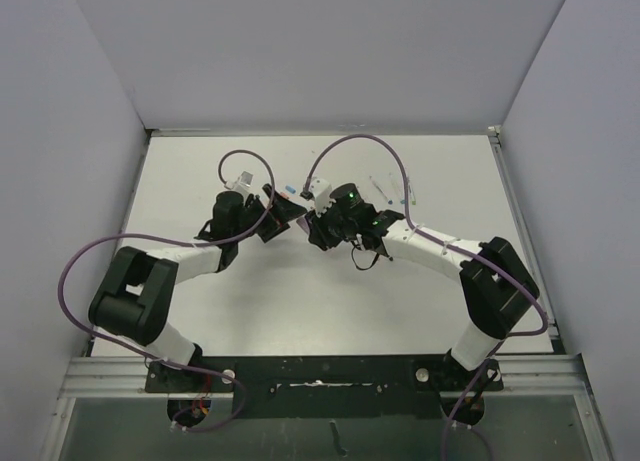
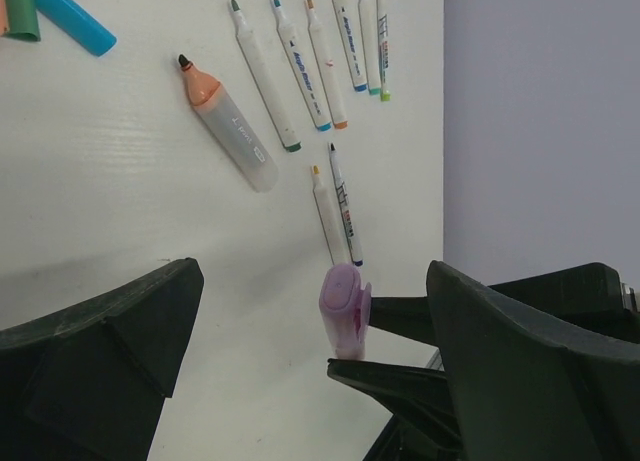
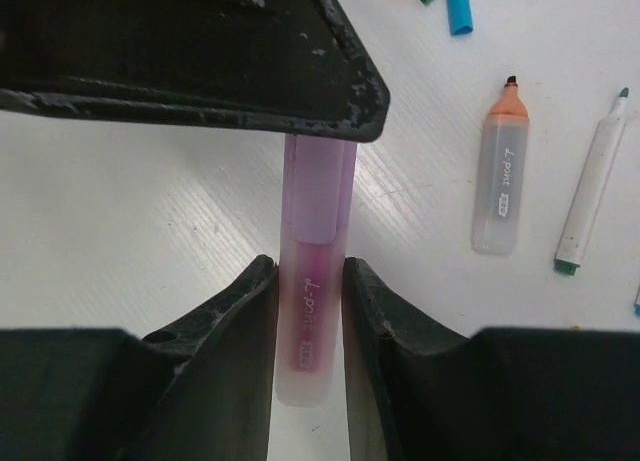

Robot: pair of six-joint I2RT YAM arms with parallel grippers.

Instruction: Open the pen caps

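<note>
Since a cap only comes off against a body that cannot move, the two arms meet over the middle of the table [image 1: 300,311] and share the job.

On the left, the left gripper [image 2: 315,281] stands with its jaws spread wide and nothing pinched. The purple cap [image 2: 343,303] sits in the gap between its fingers, nearer the right-hand one and touching neither as far as the left wrist view shows. I judge this a line-up: the jaws bracket the cap so that closing would catch it squarely.

The cap is not yet off. In the right wrist view it is seated on the end of the purple highlighter [image 3: 308,341], pointing away from the right gripper [image 3: 310,281] and running under one dark finger [image 3: 200,61] of the left gripper.

The right gripper is clamped on the highlighter's translucent barrel just behind the cap. That leaves the whole cap bare for the other jaws and keeps the barrel from sliding during a pull.

Beyond and to the right of its fingertips lies an orange highlighter [image 3: 500,181], uncapped, beside a thin green-tipped pen [image 3: 592,181]. A loose blue cap [image 3: 460,11] lies farther off, well apart from both grippers and out of the working line.
</note>
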